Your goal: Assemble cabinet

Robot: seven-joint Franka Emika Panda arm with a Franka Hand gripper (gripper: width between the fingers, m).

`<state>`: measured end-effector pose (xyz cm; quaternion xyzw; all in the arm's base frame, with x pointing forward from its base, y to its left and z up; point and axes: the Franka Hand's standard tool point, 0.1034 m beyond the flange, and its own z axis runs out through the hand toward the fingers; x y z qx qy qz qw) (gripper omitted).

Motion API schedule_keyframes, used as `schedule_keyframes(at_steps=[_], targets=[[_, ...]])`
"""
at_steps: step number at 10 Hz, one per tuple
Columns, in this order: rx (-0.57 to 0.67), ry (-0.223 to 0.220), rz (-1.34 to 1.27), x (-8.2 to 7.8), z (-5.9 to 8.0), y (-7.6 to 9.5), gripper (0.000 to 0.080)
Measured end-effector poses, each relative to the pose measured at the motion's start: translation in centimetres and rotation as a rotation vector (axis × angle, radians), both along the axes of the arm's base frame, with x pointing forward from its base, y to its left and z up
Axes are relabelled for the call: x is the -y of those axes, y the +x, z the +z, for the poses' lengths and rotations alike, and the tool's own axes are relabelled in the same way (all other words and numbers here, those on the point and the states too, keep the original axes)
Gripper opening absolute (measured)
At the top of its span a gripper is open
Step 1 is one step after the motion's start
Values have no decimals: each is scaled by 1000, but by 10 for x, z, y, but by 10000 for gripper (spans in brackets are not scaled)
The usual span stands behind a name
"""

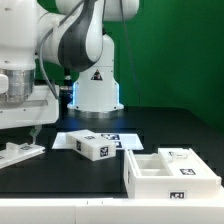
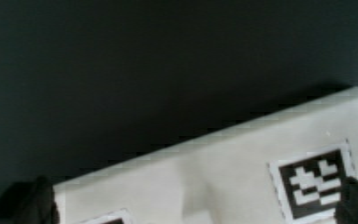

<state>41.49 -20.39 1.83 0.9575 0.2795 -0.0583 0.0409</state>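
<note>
The cabinet lies unassembled on the black table. Its compartmented box is seen near, at the exterior view's right. A small block is set to the left of it, just nearer than the marker board. A flat panel is found at the exterior view's left edge. The tool is held above that panel. It is open, and its jaw tips are seen at the wrist view's lower corners. In the wrist view a white part bearing a square tag is shown close by, but which part it is cannot be told.

The parts are judged to be light, stiff, smooth plastic, likely to slip or pivot under a weak pinch. The box would best be taken by a thin wall or divider, and the panel by the raised handle on its top. No writing can be read. Only black-and-white tags and a triangle mark on the robot base are seen.
</note>
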Motion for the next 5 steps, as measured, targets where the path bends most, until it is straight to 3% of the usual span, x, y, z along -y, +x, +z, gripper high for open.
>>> schedule_keyframes(at_steps=[2, 3, 4, 5], targets=[[0, 0, -1, 0, 0, 0, 447], [0, 0, -1, 0, 0, 0, 447], [0, 0, -2, 0, 0, 0, 248], [0, 0, -2, 0, 0, 0, 248]])
